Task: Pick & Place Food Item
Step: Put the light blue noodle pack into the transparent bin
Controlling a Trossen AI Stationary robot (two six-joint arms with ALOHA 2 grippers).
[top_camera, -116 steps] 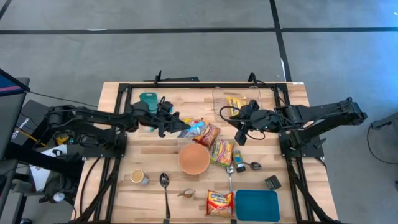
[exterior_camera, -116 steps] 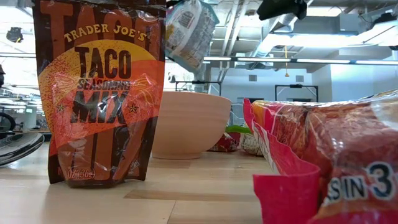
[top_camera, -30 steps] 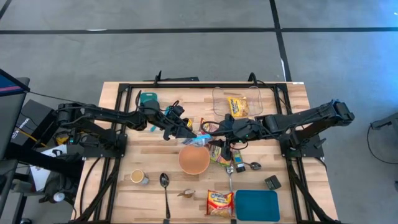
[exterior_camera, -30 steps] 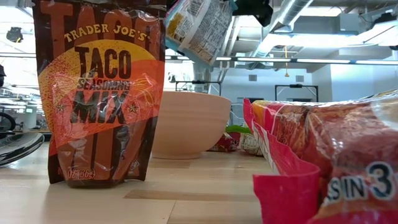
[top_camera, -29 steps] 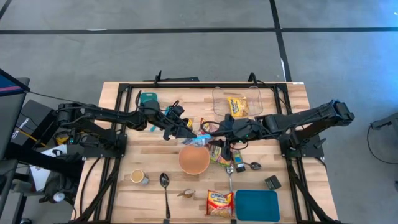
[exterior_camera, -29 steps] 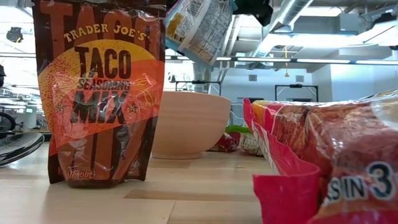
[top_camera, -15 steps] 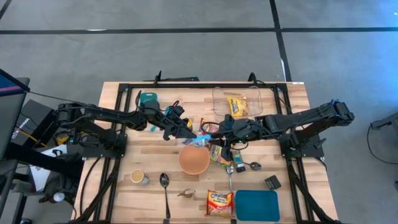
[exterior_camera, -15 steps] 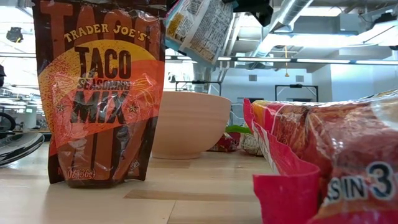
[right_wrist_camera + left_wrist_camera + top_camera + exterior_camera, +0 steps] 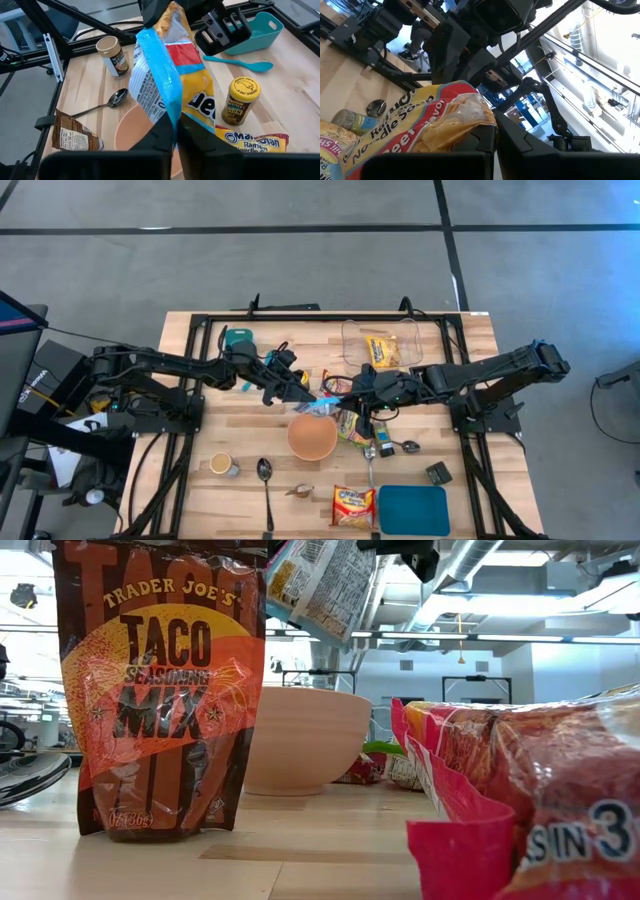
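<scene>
Ramen packet (image 9: 172, 85) hangs upright, both claws (image 9: 305, 393) (image 9: 345, 392) clamped on its edges.

You get even, soft overhead light in the high view, with the wooden table (image 9: 250, 430) bright and shadows under the arms faint. In the low view, ceiling strip lights (image 9: 480, 637) and bright windows backlight the scene, the taco seasoning packet (image 9: 160, 690) stays sharp, and the red packet (image 9: 530, 800) nearest the lens is blurred. Your left wrist view is blown out toward the bright windows (image 9: 615, 45), and both wrist views blur their own near fingers.
</scene>
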